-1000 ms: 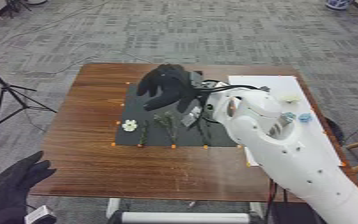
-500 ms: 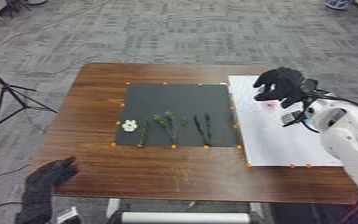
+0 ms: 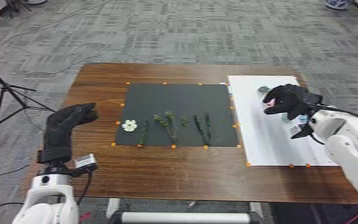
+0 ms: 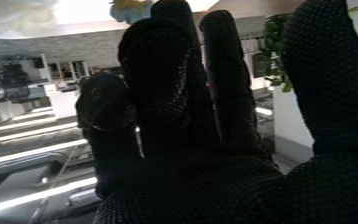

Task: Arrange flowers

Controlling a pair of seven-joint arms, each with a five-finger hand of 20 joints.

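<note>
Shows nearly straight, loosely parted fingers (image 4: 230,75) on the black-gloved right hand (image 3: 291,99), with the thumb (image 4: 326,75) set apart; behind the gap, a small green leafy sprig (image 4: 275,50) – not visibly pinched. Hangs over the white rectangular sheet (image 3: 269,150), near the pale blue flower (image 4: 131,11). To pick the sprig well, probably the step in hand, close low on the stem, sparing the leaves, and lift without brushing the petals. Then set down gently beside the slender green stems (image 3: 171,127) and white-petalled flower (image 3: 129,125) on the dark square mat (image 3: 162,100) – leaving the black-gloved left hand (image 3: 69,119) over the brown wooden surface (image 3: 184,177).
</note>
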